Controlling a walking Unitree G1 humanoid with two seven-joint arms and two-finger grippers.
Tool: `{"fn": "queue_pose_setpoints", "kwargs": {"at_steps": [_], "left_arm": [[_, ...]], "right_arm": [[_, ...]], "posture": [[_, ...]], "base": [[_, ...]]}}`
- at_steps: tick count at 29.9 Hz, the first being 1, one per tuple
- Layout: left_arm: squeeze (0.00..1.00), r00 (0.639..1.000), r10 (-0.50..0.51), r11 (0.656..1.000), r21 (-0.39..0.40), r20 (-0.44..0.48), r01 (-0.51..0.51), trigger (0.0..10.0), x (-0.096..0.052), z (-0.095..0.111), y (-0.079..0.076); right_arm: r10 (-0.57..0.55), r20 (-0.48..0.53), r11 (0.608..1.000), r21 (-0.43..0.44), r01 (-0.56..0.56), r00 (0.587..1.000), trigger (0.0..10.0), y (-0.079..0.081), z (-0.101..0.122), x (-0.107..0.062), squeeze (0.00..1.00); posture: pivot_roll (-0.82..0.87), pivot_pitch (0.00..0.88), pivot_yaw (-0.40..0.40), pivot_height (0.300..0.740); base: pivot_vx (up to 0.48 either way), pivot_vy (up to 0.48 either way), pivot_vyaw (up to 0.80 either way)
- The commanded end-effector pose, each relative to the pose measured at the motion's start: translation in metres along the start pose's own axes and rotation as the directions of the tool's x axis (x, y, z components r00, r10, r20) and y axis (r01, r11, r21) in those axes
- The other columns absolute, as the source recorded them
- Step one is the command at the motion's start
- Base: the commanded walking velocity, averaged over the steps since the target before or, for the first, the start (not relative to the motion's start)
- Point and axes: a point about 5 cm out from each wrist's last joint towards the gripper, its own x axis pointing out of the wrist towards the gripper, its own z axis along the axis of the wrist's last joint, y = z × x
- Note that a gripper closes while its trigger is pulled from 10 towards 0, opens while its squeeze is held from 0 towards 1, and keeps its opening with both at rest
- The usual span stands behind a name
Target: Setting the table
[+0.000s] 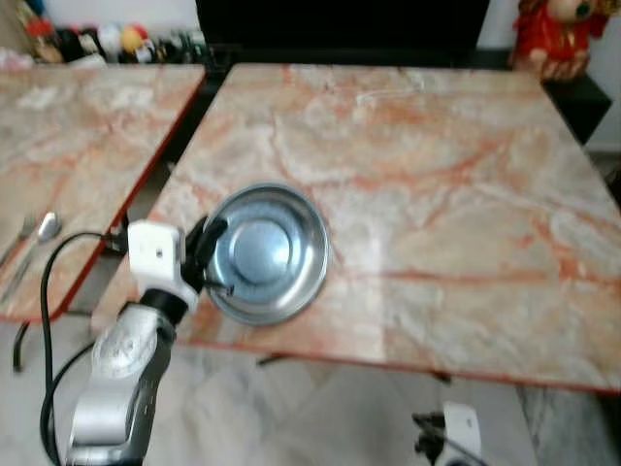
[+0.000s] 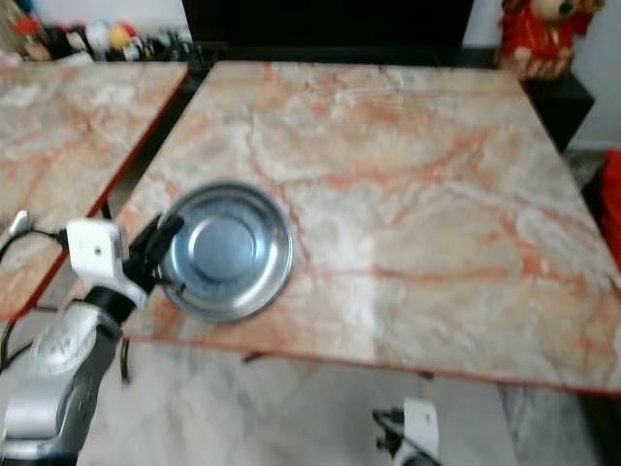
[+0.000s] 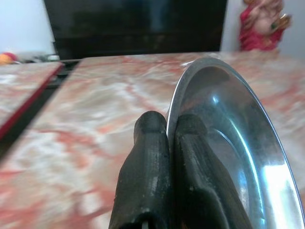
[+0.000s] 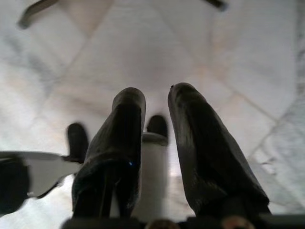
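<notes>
- Steel bowl (image 1: 264,252) is held tilted above the marble counter (image 1: 437,184) near its front left corner.
- My left end effector (image 1: 209,254) pinches its rim.
- My right end effector (image 4: 155,102) hangs slightly parted over the floor (image 4: 143,47).

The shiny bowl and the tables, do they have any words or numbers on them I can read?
None can be read.
The metal bowl, pinched at its rim by the left tool, is plain.
The marble table carries only veins.
The red figure and far clutter are too blurred to show any writing.
</notes>
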Motion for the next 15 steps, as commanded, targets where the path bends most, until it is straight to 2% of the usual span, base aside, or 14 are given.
{"fn": "queue_pose_setpoints", "kwargs": {"at_steps": [1, 4, 11, 15], "left_arm": [[0.0, 1.0, -0.003, 1.0, -0.008, -0.005, 0.003, 10.0, -0.0012, 0.0009, 0.0037], [0.0, 1.0, -0.015, 1.0, -0.005, -0.001, 0.015, 10.0, -0.0011, 0.0005, 0.0007], [0.0, 1.0, -0.017, 1.0, -0.016, 0.004, 0.017, 10.0, -0.0018, 0.0007, -0.0014], [0.0, 1.0, -0.014, 1.0, -0.014, 0.003, 0.014, 10.0, -0.0022, 0.0, -0.0005]], "right_arm": [[-0.008, -0.025, 1.0, 0.018, 0.008, 1.0, 10.0, -0.0006, -0.0086, -0.0016, 0.0], [-0.009, -0.023, 1.0, 0.017, 0.01, 1.0, 10.0, -0.001, -0.0073, -0.0013, 0.0], [-0.016, -0.018, 1.0, 0.016, 0.016, 1.0, 10.0, -0.0021, -0.0049, -0.0009, 0.0], [-0.016, -0.017, 1.0, 0.008, 0.017, 1.0, 10.0, -0.0025, -0.0045, -0.0009, 0.0]], "posture": [[0.02, 0.099, 0.005, 0.74], [0.02, 0.096, 0.002, 0.74], [0.03, 0.094, -0.005, 0.74], [0.03, 0.096, -0.004, 0.74]], "base": [[0.0, 0.0, 0.0], [0.0, 0.0, 0.0], [0.0, -0.343, 0.0], [0.0, -0.366, -0.61]]}}
